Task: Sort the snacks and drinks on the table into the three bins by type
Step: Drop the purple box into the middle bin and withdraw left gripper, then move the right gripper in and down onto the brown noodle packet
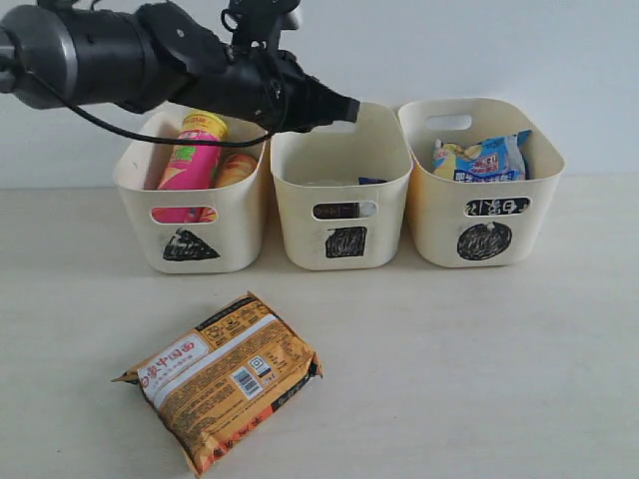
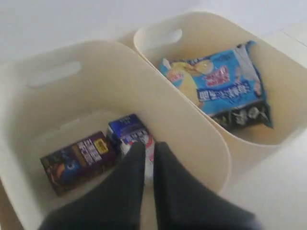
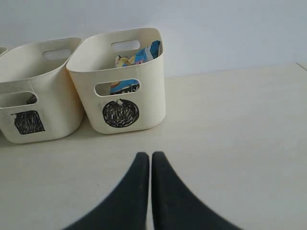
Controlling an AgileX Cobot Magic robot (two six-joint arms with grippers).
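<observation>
The left fingers (image 2: 135, 160), pressed together and empty, hang over the square bin (image 1: 300, 200) at upper centre, above two small packets (image 2: 79, 160). The right fingers (image 3: 140, 172) sit closed too. The orange-brown noodle packet (image 1: 225, 384) lies on the table (image 1: 479, 379), lower left.

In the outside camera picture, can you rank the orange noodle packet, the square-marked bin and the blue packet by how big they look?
1-2. orange noodle packet and square-marked bin: about alike. The packet lies nearer the camera, so I won't rank them.
3. blue packet: smallest, and only partly showing.
</observation>
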